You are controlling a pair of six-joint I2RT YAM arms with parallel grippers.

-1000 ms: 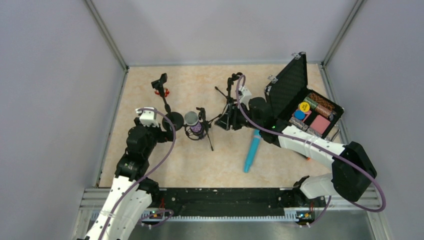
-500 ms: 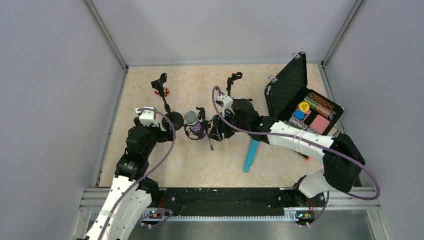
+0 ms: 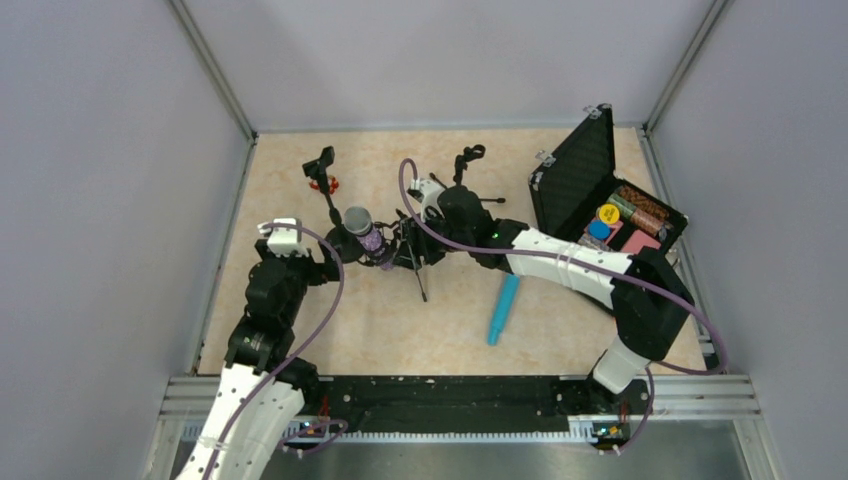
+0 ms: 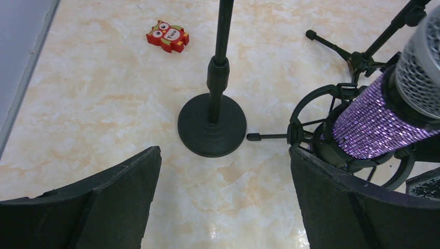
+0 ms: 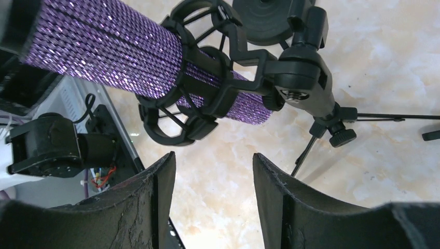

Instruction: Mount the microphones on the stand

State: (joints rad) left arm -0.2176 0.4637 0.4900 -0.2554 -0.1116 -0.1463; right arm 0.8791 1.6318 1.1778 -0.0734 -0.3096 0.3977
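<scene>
The glittery purple microphone (image 5: 104, 46) sits in the black shock mount (image 5: 207, 83) of a small tripod stand (image 5: 311, 78) near the middle of the table (image 3: 400, 330). Its body passes through the mount's rings and its tail pokes out the other side. It lies tilted, with its silver mesh head (image 4: 420, 78) pointing far and left. The right gripper (image 5: 212, 155) hangs just beside the mount on its right, fingers part-way apart with only bare table between them, gripping nothing; whether a finger touches the mount cannot be told. The left gripper (image 4: 225, 153) is on the left of the microphone, spread wide and empty. Its right finger (image 4: 342, 202) is just beside the shock mount, and the round-base stand (image 4: 212, 124) stands upright beyond the gap between the fingers. A red owl figure (image 4: 167, 36) lies on the table farther back and to the left of that stand. A second tripod stand (image 3: 465, 160) stands toward the far side, right of centre, with its clip empty. The turquoise microphone (image 3: 503, 308) lies flat on the table, well apart from the stands, nearer and to the right. An open black case (image 3: 575, 175) with coloured items inside sits at the far right.
</scene>
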